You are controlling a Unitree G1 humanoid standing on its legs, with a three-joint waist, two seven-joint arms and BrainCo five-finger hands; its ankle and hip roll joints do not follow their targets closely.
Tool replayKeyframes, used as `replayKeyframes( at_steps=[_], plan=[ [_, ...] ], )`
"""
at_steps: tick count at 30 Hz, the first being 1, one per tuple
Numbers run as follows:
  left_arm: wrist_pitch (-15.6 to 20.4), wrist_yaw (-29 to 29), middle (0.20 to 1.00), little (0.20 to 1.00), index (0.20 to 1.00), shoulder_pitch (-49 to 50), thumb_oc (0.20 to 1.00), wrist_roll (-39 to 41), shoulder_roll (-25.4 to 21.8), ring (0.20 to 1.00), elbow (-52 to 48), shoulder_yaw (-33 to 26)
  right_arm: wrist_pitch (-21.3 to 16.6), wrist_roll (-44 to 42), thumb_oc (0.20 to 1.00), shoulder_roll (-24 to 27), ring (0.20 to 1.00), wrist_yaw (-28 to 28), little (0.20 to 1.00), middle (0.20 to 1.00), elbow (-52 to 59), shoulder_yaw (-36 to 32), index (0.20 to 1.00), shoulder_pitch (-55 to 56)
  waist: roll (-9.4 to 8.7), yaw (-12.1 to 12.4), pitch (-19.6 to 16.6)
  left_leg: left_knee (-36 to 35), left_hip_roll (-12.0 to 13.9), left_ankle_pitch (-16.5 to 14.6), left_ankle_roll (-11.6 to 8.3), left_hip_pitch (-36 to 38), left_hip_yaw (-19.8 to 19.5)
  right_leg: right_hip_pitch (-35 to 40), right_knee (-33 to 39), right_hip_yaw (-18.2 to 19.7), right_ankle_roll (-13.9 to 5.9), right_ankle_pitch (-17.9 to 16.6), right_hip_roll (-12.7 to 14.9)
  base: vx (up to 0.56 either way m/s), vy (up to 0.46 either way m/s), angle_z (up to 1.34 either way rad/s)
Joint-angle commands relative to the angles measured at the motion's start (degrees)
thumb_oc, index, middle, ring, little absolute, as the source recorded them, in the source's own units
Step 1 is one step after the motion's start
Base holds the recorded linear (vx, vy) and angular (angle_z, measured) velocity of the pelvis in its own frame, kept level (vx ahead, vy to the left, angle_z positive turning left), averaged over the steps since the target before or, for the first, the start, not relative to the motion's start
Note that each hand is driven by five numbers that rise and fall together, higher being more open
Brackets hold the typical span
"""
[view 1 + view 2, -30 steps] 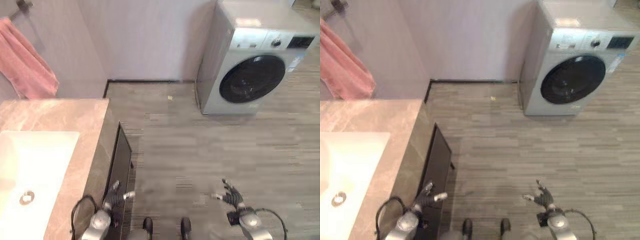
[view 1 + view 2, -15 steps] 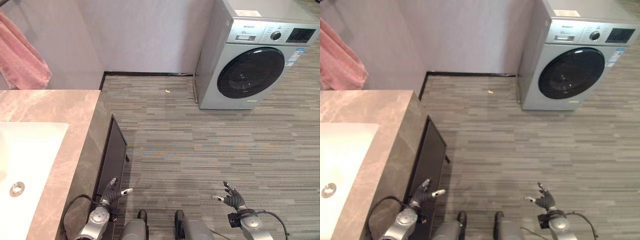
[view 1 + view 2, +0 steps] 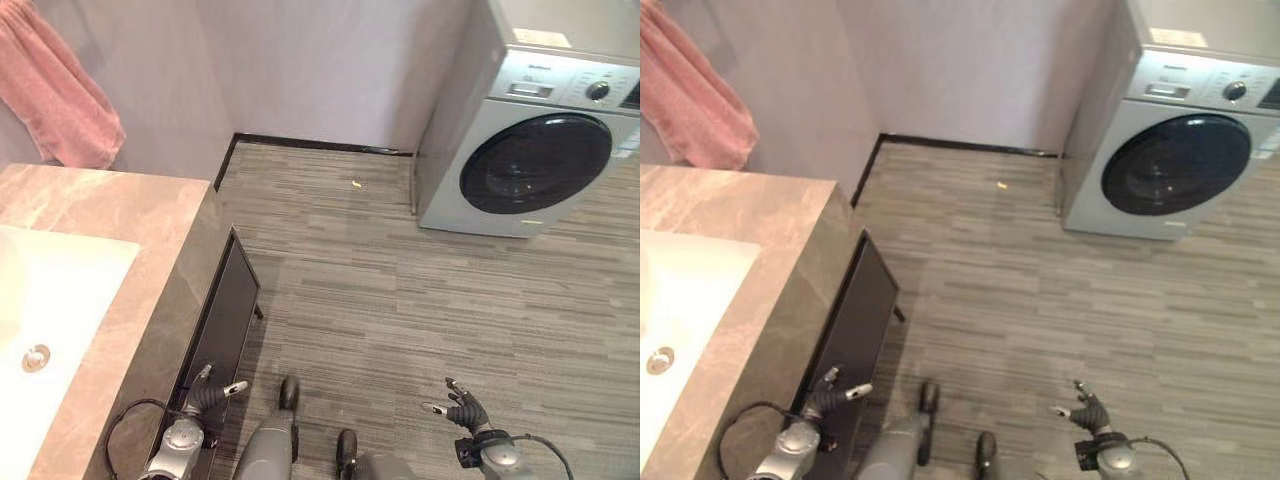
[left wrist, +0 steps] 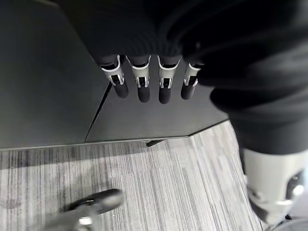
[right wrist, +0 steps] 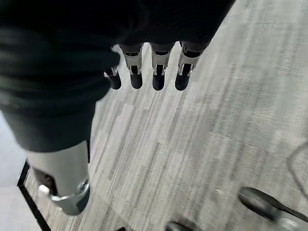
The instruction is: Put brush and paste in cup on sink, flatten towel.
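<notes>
1. Well, the pink towel hangs bunched on the wall above the sink
2. The left hand hangs low, fingers straight, holding nothing
3. The right hand is the same
4. All the work looks left to do

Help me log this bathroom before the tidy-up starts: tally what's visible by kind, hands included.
Pink towel: 1
Sink: 1
Washing machine: 1
Robot hand, left and right, both open and empty: 2
Total: 5
</notes>
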State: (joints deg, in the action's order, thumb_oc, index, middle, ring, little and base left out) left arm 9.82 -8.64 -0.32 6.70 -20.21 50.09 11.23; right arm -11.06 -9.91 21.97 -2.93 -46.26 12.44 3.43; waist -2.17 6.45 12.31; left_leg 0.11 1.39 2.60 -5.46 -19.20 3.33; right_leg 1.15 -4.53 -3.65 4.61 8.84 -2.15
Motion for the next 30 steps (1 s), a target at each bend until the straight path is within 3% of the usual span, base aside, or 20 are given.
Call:
replayKeyframes(
  at_steps=[1, 2, 4, 5, 6, 7, 9, 10, 13, 14, 15, 16, 17, 18, 19, 21, 23, 27, 28, 30],
  plan=[
    [3.0, -2.1, 1.000, 1.000, 1.000, 1.8, 1.000, 1.9, -2.1, 1.000, -4.8, -5.2, -2.1, 1.7, 1.000, 1.1, 1.000, -0.2, 1.000, 1.000, 4.9, 0.4, 1.000, -0.2, -1.85, 1.5, -3.6, 4.2, 0.7, 5.5, 3.49, -2.3, 6.0, 10.0, -1.2, 2.2, -8.96, 4.6, 1.1, 0.42, 0.168, -0.47],
    [3.0, -2.0, 1.000, 1.000, 1.000, 1.8, 1.000, 1.9, -2.1, 1.000, -4.8, -5.2, -2.1, 1.7, 1.000, 1.1, 1.000, -0.2, 1.000, 1.000, 4.9, 0.4, 1.000, -0.2, -1.73, 1.6, -3.7, 4.1, 0.9, 5.5, 3.46, -2.4, 6.0, 9.9, -1.1, 2.3, -8.91, 4.4, 1.0, 0.61, 0.256, -0.57],
    [3.1, -1.0, 1.000, 1.000, 1.000, 3.9, 1.000, 5.2, -1.3, 1.000, -5.5, -6.1, -1.8, 2.2, 1.000, -0.3, 1.000, -0.8, 1.000, 1.000, 1.8, -0.3, 1.000, -0.6, -3.76, 3.1, -4.7, 10.1, -2.1, 3.6, 5.41, -3.5, 4.0, 9.9, -5.9, 2.1, -11.55, 1.8, 5.0, 0.45, 0.195, -0.89],
    [3.1, -1.0, 1.000, 1.000, 1.000, 3.9, 1.000, 5.2, -1.3, 1.000, -5.5, -6.1, -1.8, 2.2, 1.000, -0.2, 1.000, -0.8, 1.000, 1.000, 1.8, -0.4, 1.000, -0.6, -3.61, 3.3, -4.9, 10.1, -1.8, 3.7, 5.37, -3.6, 4.0, 9.6, -5.9, 2.2, -11.50, 1.6, 4.8, 0.51, 0.291, -0.81],
    [2.6, 0.2, 1.000, 1.000, 1.000, 5.1, 1.000, 3.7, -0.8, 1.000, -4.9, -5.4, -1.2, 1.7, 1.000, -1.1, 1.000, -0.5, 1.000, 1.000, 0.5, -1.4, 1.000, -0.7, -4.26, 3.5, -5.6, 11.4, -3.2, 0.8, 7.20, -2.4, 5.3, 6.8, -14.0, 2.3, -14.45, -6.2, 7.2, 0.25, 0.184, -0.22],
    [2.6, 0.2, 1.000, 1.000, 1.000, 5.1, 1.000, 3.7, -0.8, 1.000, -4.9, -5.4, -1.2, 1.7, 1.000, -1.1, 1.000, -0.5, 1.000, 1.000, 0.5, -1.4, 1.000, -0.7, -4.24, 3.5, -5.6, 11.4, -3.1, 0.8, 7.19, -2.4, 5.4, 6.8, -14.0, 2.3, -14.44, -6.2, 7.1, 0.39, 0.295, -0.27],
    [2.4, 0.7, 1.000, 1.000, 1.000, 5.8, 1.000, 3.4, -0.6, 1.000, -5.2, -5.0, -1.2, 2.6, 1.000, -1.0, 1.000, -0.4, 1.000, 1.000, 1.3, -1.6, 1.000, -0.3, -3.69, 3.3, -5.5, 11.4, -5.0, -1.3, 8.90, 0.3, 4.8, 3.7, -22.8, 2.0, -15.81, -15.8, 8.9, 0.38, 0.307, -0.06],
    [2.0, 1.2, 1.000, 1.000, 1.000, 5.3, 1.000, 3.2, -0.9, 1.000, -4.9, -4.2, -0.9, 2.9, 1.000, -1.0, 1.000, -0.7, 1.000, 1.000, 2.6, -1.6, 1.000, -0.2, -1.59, 1.7, -4.1, 9.7, -5.9, -2.6, 10.14, 4.9, 2.3, -2.6, -33.3, 1.2, -14.49, -18.0, 8.1, 0.36, 0.284, 0.15],
    [1.7, 1.2, 1.000, 1.000, 1.000, 4.9, 1.000, 2.3, -0.9, 1.000, -4.1, -3.7, -1.1, 2.1, 1.000, -1.4, 1.000, -1.1, 1.000, 1.000, 2.7, -2.0, 1.000, 0.0, 0.08, -0.6, -3.4, 8.7, -6.5, -4.4, 11.06, 9.0, -0.2, -7.5, -37.8, 1.4, -13.35, -14.6, 5.6, 0.42, 0.218, 0.78],
    [1.7, 0.8, 1.000, 1.000, 1.000, 3.8, 1.000, 2.3, -1.0, 1.000, -3.2, -3.8, -1.2, 1.9, 1.000, -1.6, 1.000, -0.5, 1.000, 1.000, 3.7, -1.8, 1.000, 0.5, 0.72, -3.0, -2.5, 6.6, -7.0, -5.2, 11.10, 13.7, -2.6, -13.3, -35.3, 0.4, -12.00, -10.1, 4.8, 0.24, 0.081, 0.64],
    [1.7, 0.8, 1.000, 1.000, 1.000, 3.8, 1.000, 2.3, -1.0, 1.000, -3.2, -3.8, -1.2, 1.9, 1.000, -1.6, 1.000, -0.5, 1.000, 1.000, 3.7, -1.8, 1.000, 0.5, 0.74, -3.0, -2.5, 6.6, -6.9, -5.2, 11.09, 13.7, -2.6, -13.3, -35.2, 0.4, -12.00, -10.2, 4.8, 0.41, 0.086, 0.76],
    [1.7, 0.7, 1.000, 1.000, 1.000, 2.9, 1.000, 2.8, -0.9, 1.000, -1.9, -4.1, -1.3, 1.9, 1.000, -1.6, 1.000, -0.2, 1.000, 1.000, 3.5, -1.5, 1.000, 0.4, 0.97, -3.8, -2.5, 5.2, -6.9, -5.7, 10.64, 15.9, -3.2, -15.0, -28.1, -3.0, -11.07, -7.9, 6.6, 0.29, -0.003, 0.30],
    [1.7, 0.7, 1.000, 1.000, 1.000, 2.3, 1.000, 3.0, -0.7, 1.000, -1.6, -3.8, -1.2, 2.1, 1.000, -1.4, 1.000, 0.0, 1.000, 1.000, 3.7, -1.2, 1.000, 0.5, 0.98, -4.3, -2.6, 5.2, -7.1, -5.9, 10.26, 16.8, -4.2, -15.8, -25.3, -2.2, -11.09, -7.6, 5.8, 0.54, -0.088, 0.31],
    [1.8, 0.8, 1.000, 1.000, 1.000, 1.2, 1.000, 2.8, -0.7, 1.000, -0.8, -3.1, -1.2, 2.4, 1.000, -0.8, 1.000, 0.0, 1.000, 1.000, 3.8, -0.9, 1.000, 0.8, 0.43, -5.7, -2.3, 4.8, -7.9, -6.9, 9.54, 18.9, -6.8, -17.3, -16.8, 1.0, -11.56, -8.1, 3.5, 0.37, -0.094, 0.24],
    [1.8, 0.8, 1.000, 1.000, 1.000, 1.2, 1.000, 2.8, -0.7, 1.000, -0.8, -3.1, -1.2, 2.4, 1.000, -0.8, 1.000, 0.0, 1.000, 1.000, 3.8, -0.9, 1.000, 0.8, 0.45, -5.7, -2.2, 4.7, -7.9, -6.9, 9.54, 19.0, -6.9, -17.2, -16.8, 0.9, -11.56, -8.1, 3.5, 0.41, -0.132, 0.52],
    [2.1, 0.7, 1.000, 1.000, 1.000, -0.5, 1.000, 2.0, -0.4, 1.000, 0.3, -2.1, -0.8, 3.4, 1.000, 0.1, 1.000, -0.5, 1.000, 1.000, 4.7, -1.1, 1.000, 1.5, 0.04, -8.0, -2.4, 3.8, -8.0, -8.5, 8.10, 22.8, -10.6, -19.6, -4.9, 5.4, -13.61, -11.6, 2.8, 0.49, -0.166, 0.88],
    [2.1, 1.0, 1.000, 1.000, 1.000, -1.1, 1.000, 0.7, -0.7, 1.000, 0.2, -0.4, -0.8, 2.5, 1.000, 0.1, 1.000, -0.3, 1.000, 1.000, 5.4, -1.7, 1.000, 2.6, -0.45, -9.4, -3.2, 6.7, -7.9, -8.5, 6.82, 23.6, -12.6, -17.2, -5.4, 9.5, -13.70, -12.1, 0.9, 0.42, -0.177, 0.92],
    [2.6, 1.9, 1.000, 1.000, 1.000, 0.3, 1.000, 0.2, -0.6, 1.000, -1.3, 0.3, -0.9, 3.6, 1.000, 1.4, 1.000, 1.2, 1.000, 1.000, 7.6, -1.5, 1.000, 5.0, -0.11, -9.7, -4.4, 14.5, -7.3, -6.8, 4.39, 21.0, -13.1, -13.7, -3.1, 8.2, -11.98, -11.9, 1.2, 0.22, -0.143, 1.09],
    [2.3, 2.6, 1.000, 1.000, 1.000, 0.6, 1.000, 0.8, -0.9, 1.000, -2.4, 0.3, -0.8, 3.7, 1.000, 2.7, 1.000, 1.0, 1.000, 1.000, 8.2, -2.3, 1.000, 5.6, -0.24, -9.5, -3.8, 22.7, -6.4, -2.7, 2.21, 17.4, -12.5, -11.3, -2.2, 7.1, -10.51, -11.0, 1.6, 0.13, -0.112, 0.32],
    [2.1, 2.7, 1.000, 1.000, 1.000, 0.3, 1.000, 0.3, -1.0, 1.000, -2.1, 0.7, -0.8, 3.4, 1.000, 3.1, 1.000, 0.5, 1.000, 1.000, 8.4, -3.1, 1.000, 5.6, -0.62, -9.4, -3.1, 27.1, -6.5, -1.1, 1.76, 14.3, -11.9, -10.0, -1.7, 6.7, -9.83, -10.8, 2.2, 0.13, -0.120, 0.48]
  ],
)
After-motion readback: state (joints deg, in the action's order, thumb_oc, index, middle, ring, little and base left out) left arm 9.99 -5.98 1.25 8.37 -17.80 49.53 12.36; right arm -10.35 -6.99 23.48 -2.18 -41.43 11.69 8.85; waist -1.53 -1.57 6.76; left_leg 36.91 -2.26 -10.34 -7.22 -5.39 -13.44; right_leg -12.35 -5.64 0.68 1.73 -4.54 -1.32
